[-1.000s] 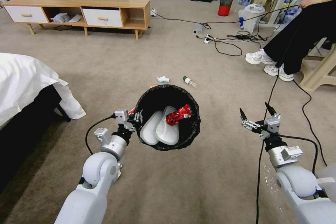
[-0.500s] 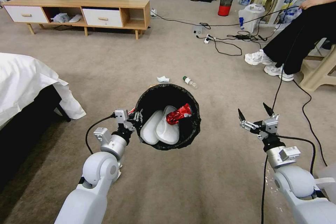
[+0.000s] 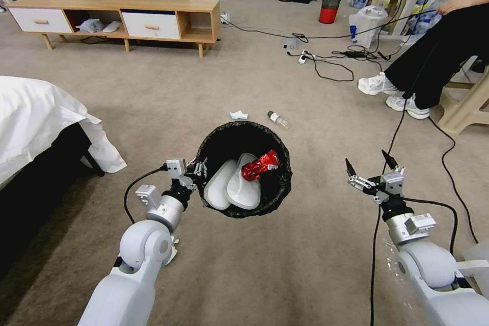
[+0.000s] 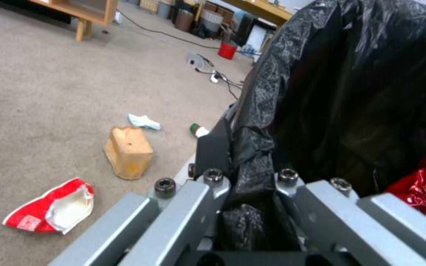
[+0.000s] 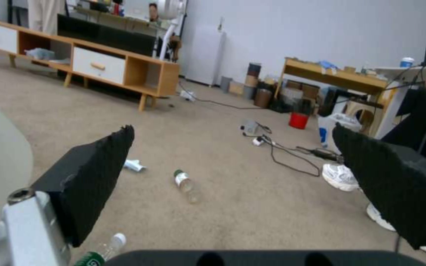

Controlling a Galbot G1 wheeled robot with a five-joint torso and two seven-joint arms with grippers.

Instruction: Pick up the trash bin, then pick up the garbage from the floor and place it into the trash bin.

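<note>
1. Bin work falls to the left gripper (image 3: 196, 170), which is clamped on the rim of the trash bin (image 3: 243, 169) and holds it above the carpet (image 3: 285, 265); in the left wrist view its jaws pinch the black liner (image 4: 361, 92).
2. Inside the bin lie a crumpled red can (image 3: 260, 165) and two flat white slippers (image 3: 234, 186).
3. On the right, the right gripper (image 3: 371, 168) hangs over bare carpet well apart from the bin, fingers spread wide and holding nothing.
4. Garbage on the floor just beyond the bin: a white tissue (image 3: 238, 115) and a clear bottle (image 3: 277, 119) with a green cap, lying on its side.
5. From the left wrist view, a brown paper bag (image 4: 128, 151) lies near the tissue (image 4: 144, 121), and a flattened red-white paper cup (image 4: 50, 207) sits closer to the gripper.
6. A second bottle (image 5: 100, 253) shows just beneath the right gripper's fingers in the right wrist view.
</note>
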